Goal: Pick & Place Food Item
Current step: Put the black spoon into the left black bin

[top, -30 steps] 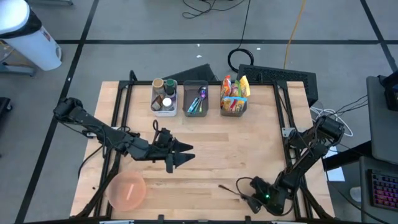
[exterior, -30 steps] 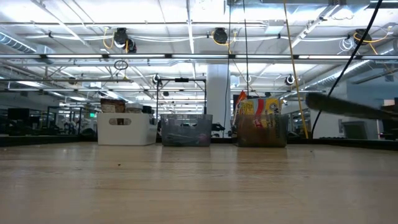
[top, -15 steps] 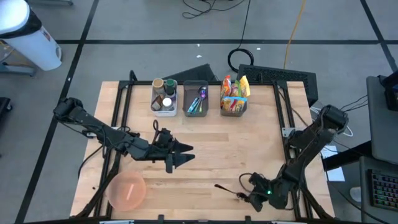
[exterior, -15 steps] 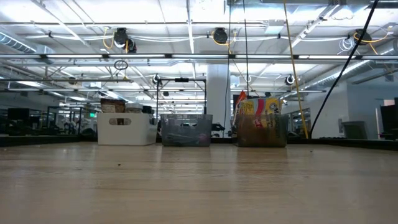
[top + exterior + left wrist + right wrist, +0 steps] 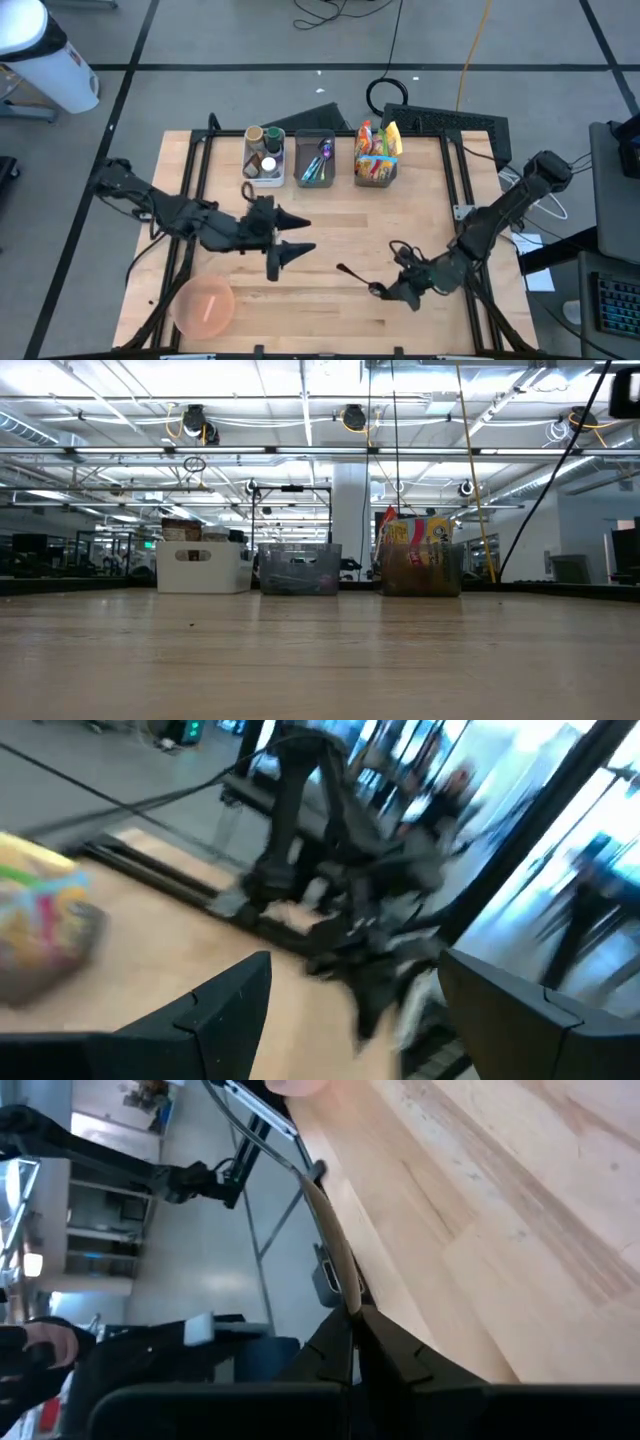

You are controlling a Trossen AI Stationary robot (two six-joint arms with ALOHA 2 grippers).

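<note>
A bin of bright food packets (image 5: 377, 157) stands at the table's far edge, right of centre; it also shows in the low view (image 5: 420, 555) and the left wrist view (image 5: 40, 935). My left gripper (image 5: 303, 233) is open and empty over the table's middle left (image 5: 350, 1010). My right gripper (image 5: 383, 291) is over the near right part of the table, shut on a thin dark stick-like thing (image 5: 355, 277) that points toward the table's left. No gripper shows in the low view. My right gripper pinches one end of the thin stick (image 5: 347, 1302) between its two fingertips. The stick runs on straight ahead of the fingers, along them, toward the table's left (image 5: 318, 1205). It looks lifted above the tabletop.
A white bin with jars (image 5: 265, 156) and a grey bin with utensils (image 5: 315, 158) stand left of the food bin. A pink plate (image 5: 205, 306) lies at the near left corner. Bare wood lies between the two grippers.
My right gripper has moved from the table's near right edge toward the far edge and the left, carrying the thin stick with it. My left gripper has shifted a little toward the far edge and turned about its axis.
</note>
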